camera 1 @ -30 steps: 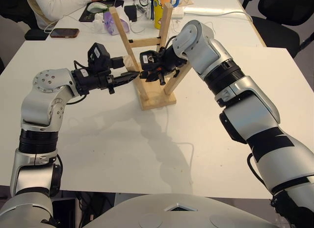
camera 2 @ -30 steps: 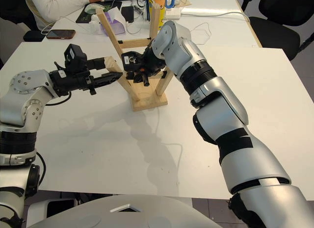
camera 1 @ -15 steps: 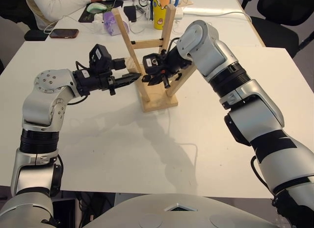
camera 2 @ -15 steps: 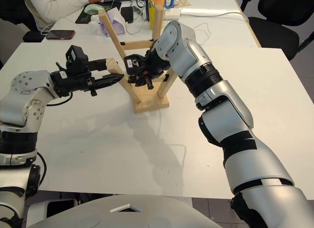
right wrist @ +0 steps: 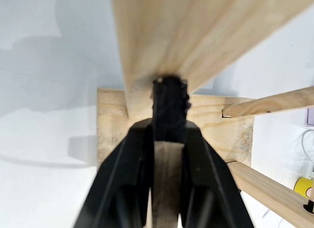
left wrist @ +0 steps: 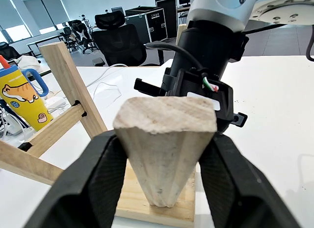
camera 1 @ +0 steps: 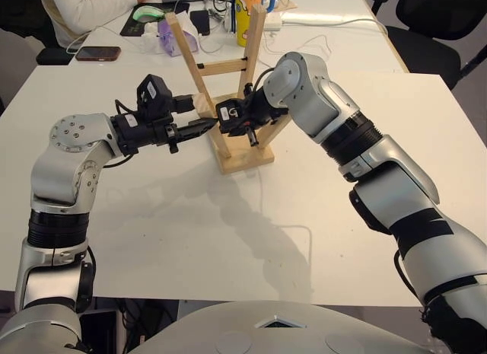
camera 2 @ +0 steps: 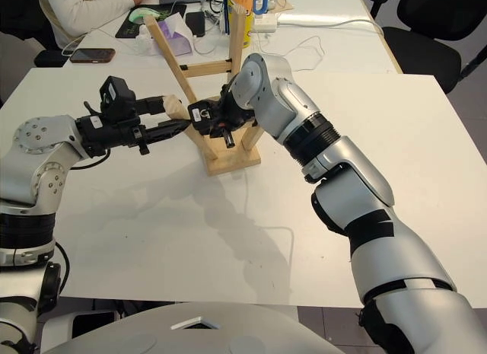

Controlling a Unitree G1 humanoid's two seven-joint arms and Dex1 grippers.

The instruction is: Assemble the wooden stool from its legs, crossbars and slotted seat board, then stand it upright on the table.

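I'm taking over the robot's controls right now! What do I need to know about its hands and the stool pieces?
Left gripper: shut on a wooden leg, whose far end meets the seat board.
Right gripper: close beside that leg, above the seat board; grip unclear.
Things: the seat board lies flat on the table, legs pointing up; a crossbar joins two of them.
Done: mostly built, upside down.
Left: probably press the held leg fully in, then turn it all upright.

A white table spans the frame's middle, with black office chairs on grey floor at upper right.
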